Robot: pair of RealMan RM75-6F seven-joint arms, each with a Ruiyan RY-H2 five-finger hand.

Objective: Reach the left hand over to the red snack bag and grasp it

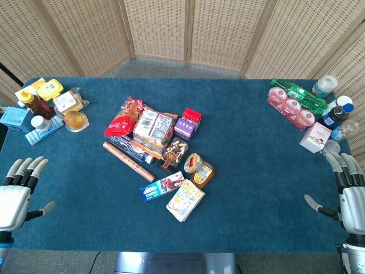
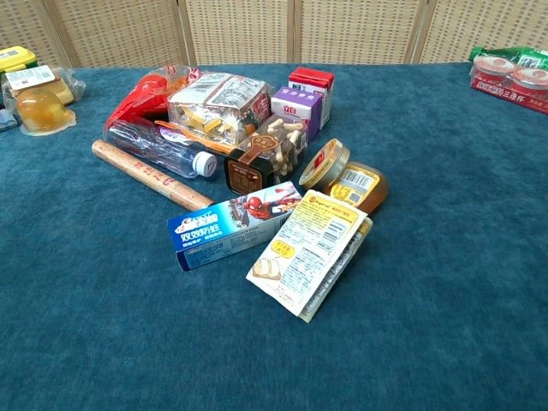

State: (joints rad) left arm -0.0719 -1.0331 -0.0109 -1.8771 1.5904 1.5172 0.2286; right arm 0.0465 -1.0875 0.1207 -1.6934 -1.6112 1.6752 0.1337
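Note:
The red snack bag (image 1: pixel 124 119) lies at the left end of the pile in the middle of the blue table; in the chest view the red snack bag (image 2: pixel 145 96) sits at the pile's far left, partly behind a water bottle (image 2: pixel 158 147). My left hand (image 1: pixel 18 191) hovers at the table's near left edge, fingers spread, holding nothing, well short of the bag. At the near right edge my right hand (image 1: pixel 347 188) is likewise spread and empty. Neither hand shows in the chest view.
The pile also holds a wrapped roll (image 1: pixel 128 161), a toothpaste box (image 1: pixel 162 186), a yellow packet (image 1: pixel 186 200), a jar (image 1: pixel 199 167) and small cartons (image 1: pixel 188 124). Bottles and boxes (image 1: pixel 43 108) crowd the far left; cups and bottles (image 1: pixel 311 108) the far right.

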